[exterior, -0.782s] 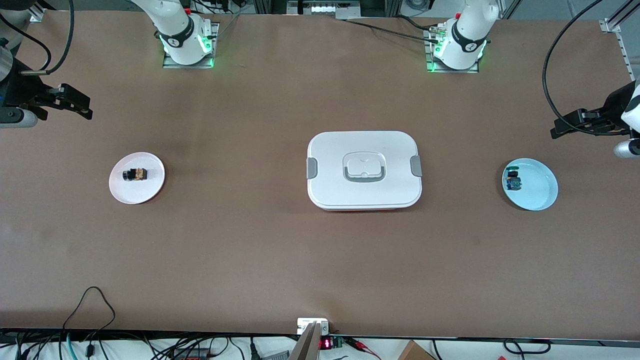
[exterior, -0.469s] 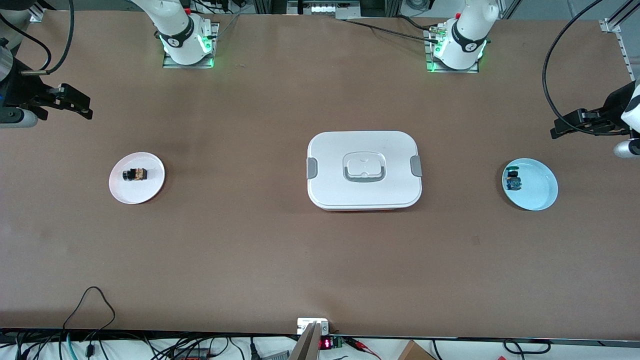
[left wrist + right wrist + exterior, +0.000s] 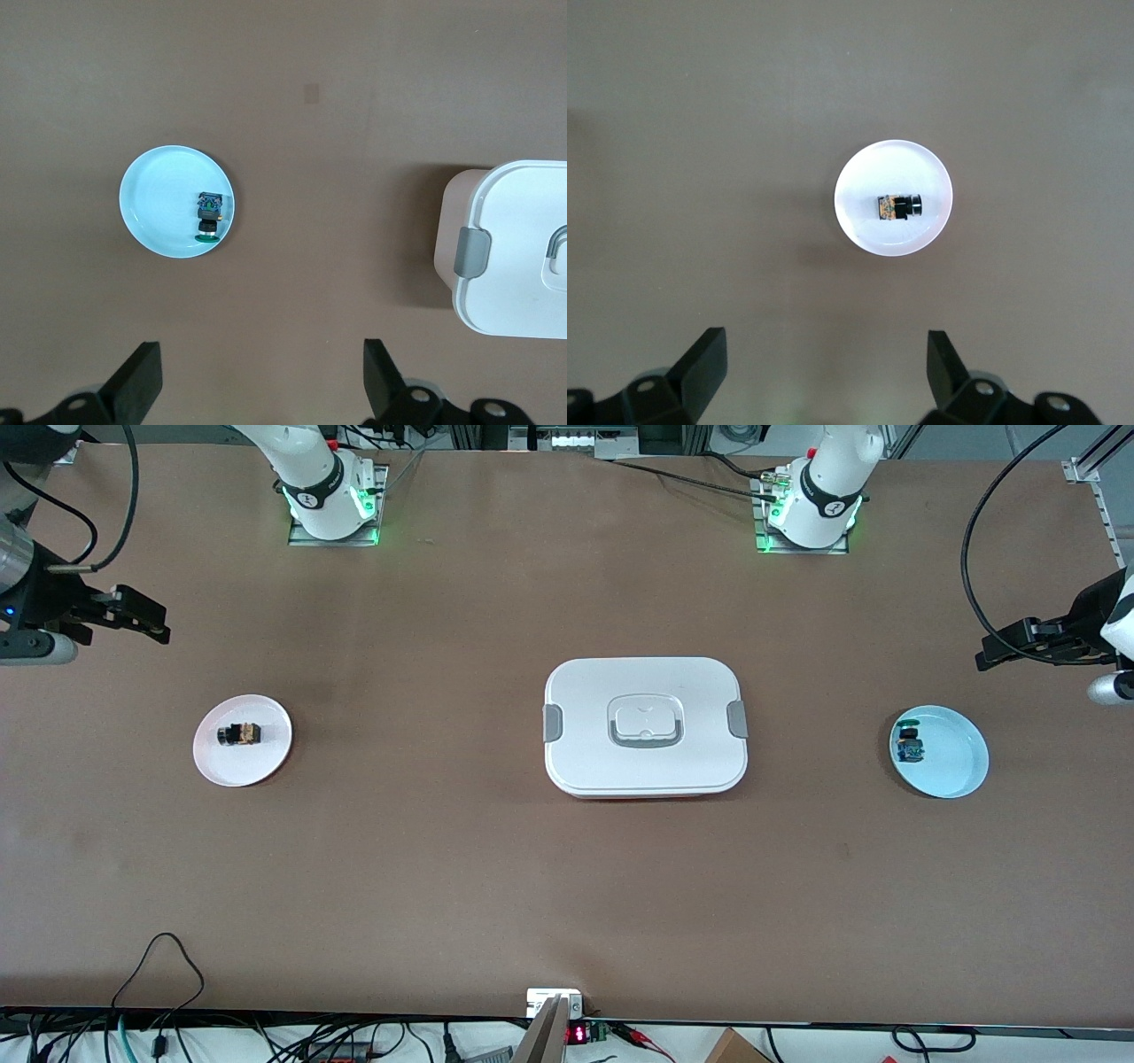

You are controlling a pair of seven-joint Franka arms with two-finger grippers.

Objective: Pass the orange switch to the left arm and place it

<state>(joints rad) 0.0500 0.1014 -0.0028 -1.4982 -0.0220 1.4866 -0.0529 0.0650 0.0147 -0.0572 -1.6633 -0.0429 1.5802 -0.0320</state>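
Note:
The orange switch (image 3: pixel 240 734) lies on a small white plate (image 3: pixel 266 762) toward the right arm's end of the table; it also shows in the right wrist view (image 3: pixel 897 206). The white box (image 3: pixel 645 691) with grey latches sits mid-table and shows partly in the left wrist view (image 3: pixel 509 257). My right gripper (image 3: pixel 142 622) is open and empty, high over bare table farther from the front camera than the white plate; in its wrist view (image 3: pixel 826 367) the jaws stand wide apart. My left gripper (image 3: pixel 1005 651) is open and empty, high over bare table near the light blue plate (image 3: pixel 961 771); its wrist view (image 3: pixel 262 381) shows wide jaws.
A blue-and-green component (image 3: pixel 909 745) lies on the light blue plate toward the left arm's end; both show in the left wrist view (image 3: pixel 209 212). The arm bases (image 3: pixel 332 500) stand along the table's edge farthest from the front camera. Cables lie along the nearest edge.
My right gripper has come down slightly. The left arm, the switch and the box have not moved.

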